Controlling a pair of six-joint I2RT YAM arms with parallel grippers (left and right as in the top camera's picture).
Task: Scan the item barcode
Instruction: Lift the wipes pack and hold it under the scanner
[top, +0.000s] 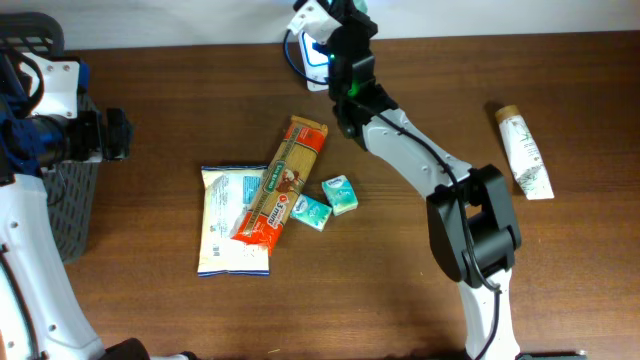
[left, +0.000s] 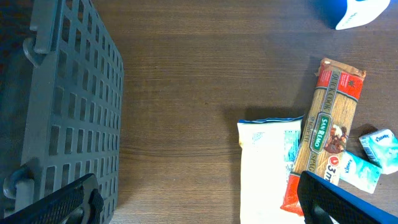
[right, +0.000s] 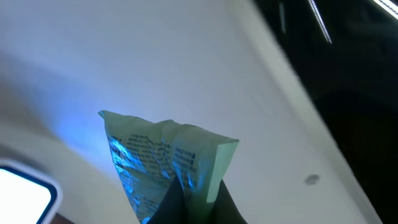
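Right gripper (right: 194, 204) pinches the green packet (right: 165, 155), which juts out beyond it — left gripper (left: 199, 208) gapes open.

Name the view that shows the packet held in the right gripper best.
Right wrist: it shows the packet close up, print lit blue, pinched by the right gripper. Overhead, the arm largely hides it; left wrist misses it.
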